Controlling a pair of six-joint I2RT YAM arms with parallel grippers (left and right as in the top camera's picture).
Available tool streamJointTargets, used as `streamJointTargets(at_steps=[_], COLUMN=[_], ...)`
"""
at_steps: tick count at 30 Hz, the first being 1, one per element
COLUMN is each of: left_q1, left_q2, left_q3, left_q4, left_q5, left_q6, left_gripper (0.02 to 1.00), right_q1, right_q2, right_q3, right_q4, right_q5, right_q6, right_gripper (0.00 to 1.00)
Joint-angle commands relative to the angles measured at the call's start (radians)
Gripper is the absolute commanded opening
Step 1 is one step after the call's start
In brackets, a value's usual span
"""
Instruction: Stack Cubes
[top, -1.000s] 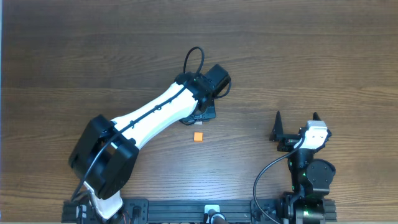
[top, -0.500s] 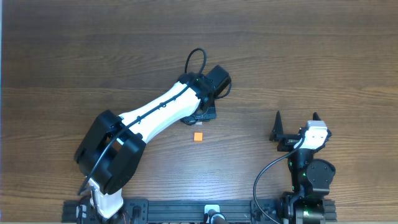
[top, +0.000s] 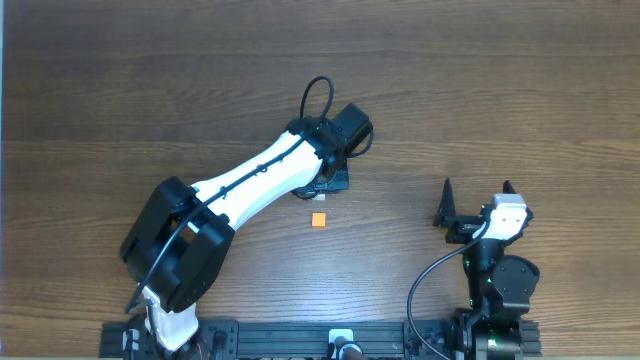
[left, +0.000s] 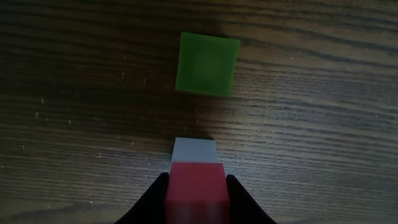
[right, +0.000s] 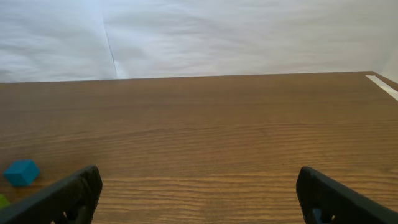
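Desk (top: 120, 80) of dark brown wood, grain running side to side. At mid-desk, left pincer (left: 196, 182): grips red cube (left: 196, 199) between two dark fingers (left: 154, 198), one pressed to each side face. Just past the fingertips, grey-white cube (left: 194, 150), edge to edge with the red one as seen from the wrist; resting on it or hanging just above, cannot tell. Farther ahead of the same pincer, clear of the pale cube, green cube (left: 207, 63), flat on the wood and turned slightly askew to the grip.

From above, left arm (top: 250, 180), white-shelled, slanting from its base up to mid-desk, black wrist covering pincer and load. Behind that pincer, toward the bases, small orange cube (top: 318, 220), alone on the wood, touching nothing.

Well apart from all of it, right pincer (top: 476, 200), low beside its own base: stands wide open, holds nothing, bare wood between its two black fingers. Ahead of it and off toward the left arm's side, blue cube (right: 22, 172) on the desk, turned corner-on. Nearer that same finger, sliver of green, too cut off to name. Beyond the desk's far edge, white backdrop (right: 217, 37).
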Motion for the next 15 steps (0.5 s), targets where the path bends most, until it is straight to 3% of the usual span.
streamJointTargets(at_steps=[1, 15], left_q1=[0.006, 0.005], left_q2=[0.01, 0.01], left_q3=[0.022, 0.021], left_q4=[0.001, -0.01], left_q5=[0.011, 0.017], left_q6=[0.042, 0.056], left_gripper=[0.04, 0.04], right_q1=[-0.005, -0.006], right_q2=[-0.01, -0.01], right_q3=[-0.005, -0.005], right_q4=[-0.002, -0.002], right_q5=[-0.005, -0.005], right_q6=[-0.002, -0.002], right_gripper=[0.991, 0.991])
